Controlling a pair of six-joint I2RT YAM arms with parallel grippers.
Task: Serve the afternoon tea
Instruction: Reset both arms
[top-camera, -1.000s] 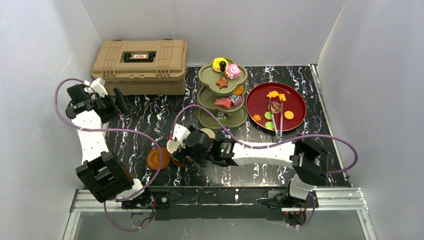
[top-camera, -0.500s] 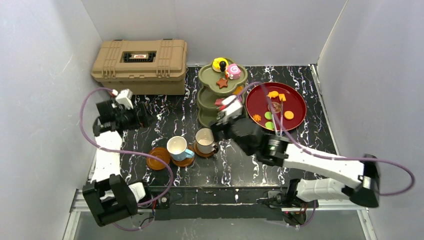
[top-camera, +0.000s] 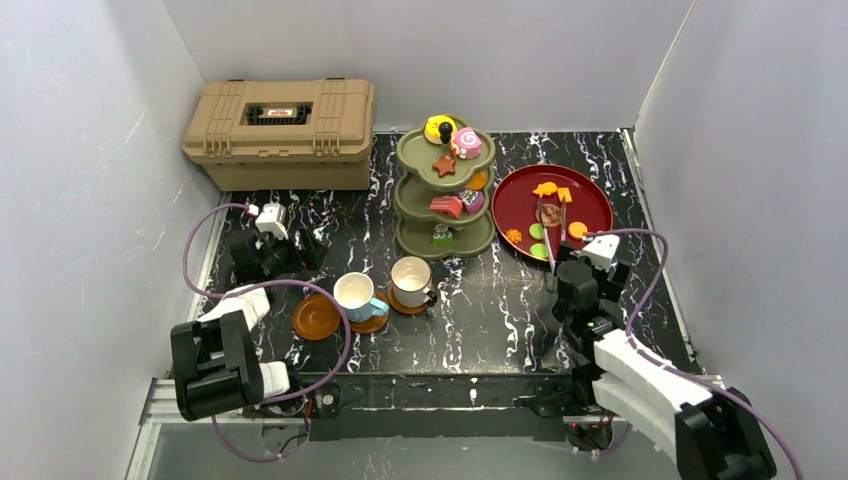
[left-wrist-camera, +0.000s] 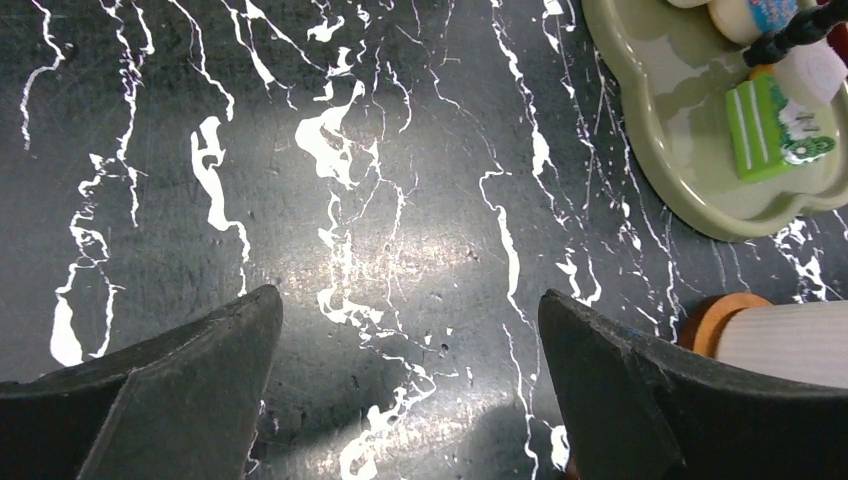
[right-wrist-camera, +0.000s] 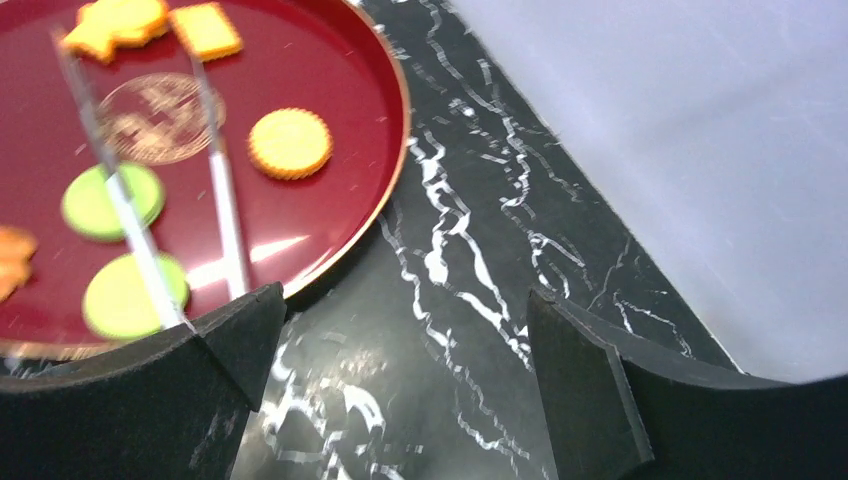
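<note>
1. The olive-green stand (top-camera: 405, 152) is a glossy tower of three clover-shaped trays topped by a black knob. Its tiers carry small toy pastries, among them a pink swirl (top-camera: 466, 140), a brown star (top-camera: 444, 165) and a green striped slice (left-wrist-camera: 765, 125).
2. In front of the stand lie three round wooden saucers. The faintly ribbed white mug (top-camera: 410, 280) stands on the nearest. The white-and-blue cup (top-camera: 355, 295) is on the next one leftward, and the farthest-left saucer (top-camera: 316, 316) is bare.
3. Just right of the stand, the round, shiny dark-red plate (top-camera: 595, 205) holds flat biscuits and thin metal tongs (right-wrist-camera: 224, 205).
4. The left gripper (left-wrist-camera: 410, 330), left of the stand, hangs over the white-veined black table (top-camera: 500, 310) with its jaws spread and empty.
5. The right gripper (right-wrist-camera: 400, 330), in front and to the right of the stand at the plate's near rim, is likewise spread wide and grips nothing.
6. Behind and left of the stand sits the boxy tan toolbox (top-camera: 280, 125).
</note>
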